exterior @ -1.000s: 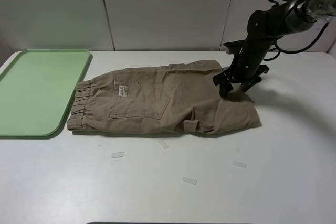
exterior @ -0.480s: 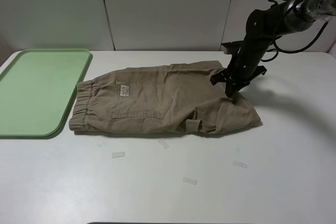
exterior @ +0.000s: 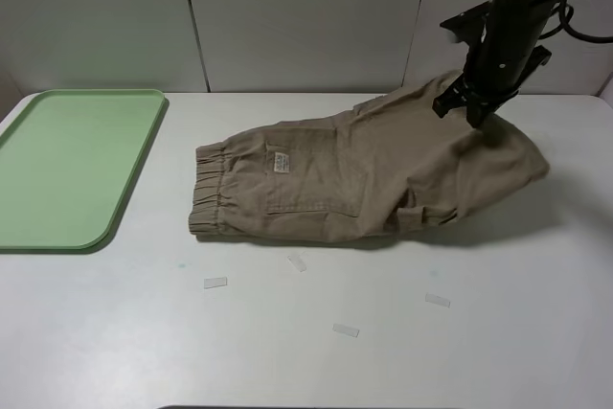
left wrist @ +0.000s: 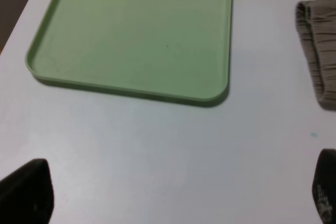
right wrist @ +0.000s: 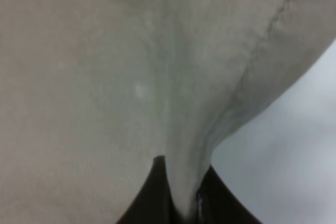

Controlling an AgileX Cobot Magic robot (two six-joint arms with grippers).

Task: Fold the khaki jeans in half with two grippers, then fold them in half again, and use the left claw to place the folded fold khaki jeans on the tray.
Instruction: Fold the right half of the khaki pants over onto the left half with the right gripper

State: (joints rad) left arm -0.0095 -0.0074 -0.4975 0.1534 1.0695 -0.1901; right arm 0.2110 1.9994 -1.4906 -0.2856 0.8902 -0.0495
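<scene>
Khaki jeans [exterior: 364, 179] hang below the right gripper [exterior: 476, 114], which is clamped on a leg end, with the waistband lying on the table [exterior: 287, 352]. That thin pinch may slip and drop the cloth. The left gripper [left wrist: 176, 195] hovers with its jaws apart, the tray [left wrist: 131, 30] ahead of it.

Light's even & soft, from overhead, fairly bright; no glare on the table [exterior: 479, 352]. Khaki jeans [exterior: 383, 174] cast a soft-edged shadow under their lifted end, toward front-right. High view's sharp. Right wrist view v. blurred, cloth too close to focus. Left wrist view a bit soft, tray [left wrist: 131, 24] evenly lit.
</scene>
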